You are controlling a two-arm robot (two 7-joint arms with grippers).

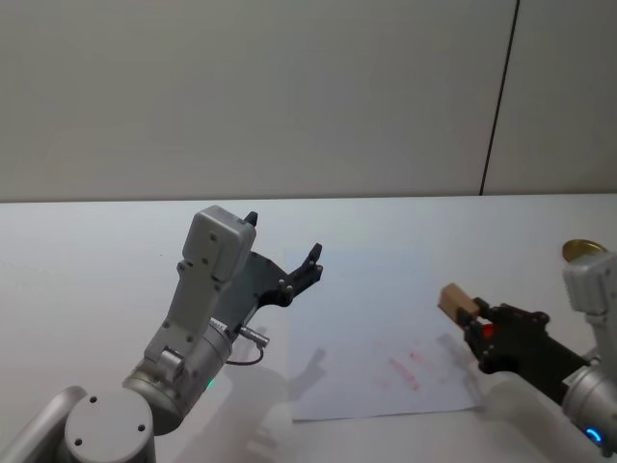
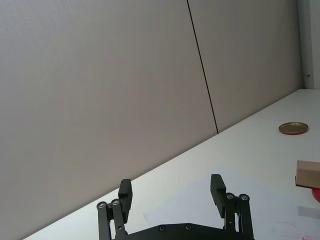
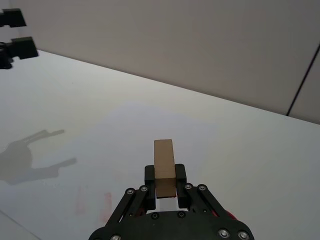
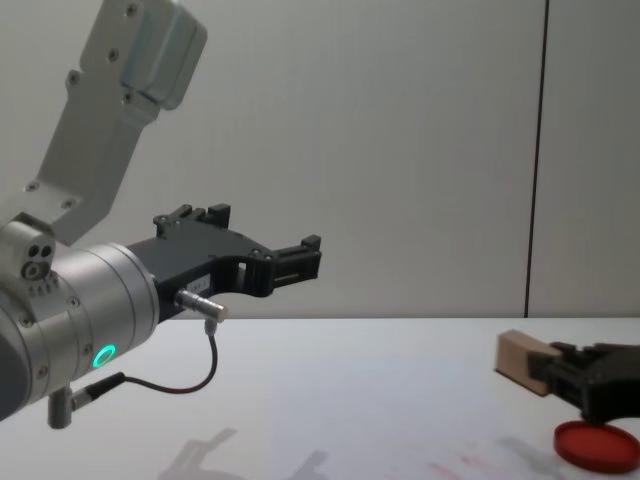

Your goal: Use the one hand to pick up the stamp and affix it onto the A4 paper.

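Head view: the right gripper comes in over the right edge of the A4 paper, jaws closed narrow on the stamp. The block is tilted and held off the sheet, with its shadow on the paper just beneath. Faint red marks sit on the paper's near right part. A round gold disc lies on the table beyond the paper's right edge. The left gripper hangs raised over the paper's left edge, jaws spread wide and holding nothing. Left wrist view: the left gripper has both fingers well apart with the paper below them. Past the paper's far side are the stamp and the gold disc. A red bit under the stamp is possibly the ink pad, too cropped to tell. Right wrist view: the right gripper clamps the lower end of the stamp, whose free end points out over the paper. The red marks lie on the sheet nearby, and the left gripper is far across the paper. Chest view adds height: the stamp, in the right gripper, is clearly above the table. A round red ink pad sits under the gripper, beside the paper's right edge. The left gripper is high above the paper's left side, green ring lit on its wrist.
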